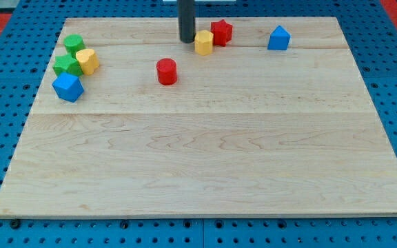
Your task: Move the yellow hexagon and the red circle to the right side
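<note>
The yellow hexagon (203,42) sits near the view's top centre, touching the red star (221,32) on its right. The red circle (166,71), a short cylinder, stands alone a little lower and to the left. My tip (187,40) is just left of the yellow hexagon, close against its left side, and up and right of the red circle.
A blue triangle block (278,38) sits at the top right. A cluster at the view's left holds a green circle (73,45), a green star (65,65), a yellow heart-like block (87,60) and a blue cube (67,87). The wooden board (205,172) lies on a blue pegboard.
</note>
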Motion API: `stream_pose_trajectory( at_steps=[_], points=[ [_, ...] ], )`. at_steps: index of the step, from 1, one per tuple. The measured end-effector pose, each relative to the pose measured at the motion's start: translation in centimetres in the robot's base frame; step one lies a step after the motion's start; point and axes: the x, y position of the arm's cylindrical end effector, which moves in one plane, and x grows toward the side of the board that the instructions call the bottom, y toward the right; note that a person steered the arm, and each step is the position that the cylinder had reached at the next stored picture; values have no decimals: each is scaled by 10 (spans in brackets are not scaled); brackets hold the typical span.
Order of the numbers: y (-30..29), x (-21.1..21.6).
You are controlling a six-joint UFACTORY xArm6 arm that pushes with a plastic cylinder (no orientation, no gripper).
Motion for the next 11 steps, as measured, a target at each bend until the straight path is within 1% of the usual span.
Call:
stream_pose_trajectory(
  at_steps=[1, 2, 3, 4, 5, 6, 7, 8, 9, 10, 11],
  points=[
    [17, -21],
    [34, 8],
    [22, 17],
    [-13, 22],
    [5, 32],
    [8, 21],
    [-46, 36],
    [-70, 69],
    [-83, 82],
    [-79, 115],
    [-62, 145]
  ],
)
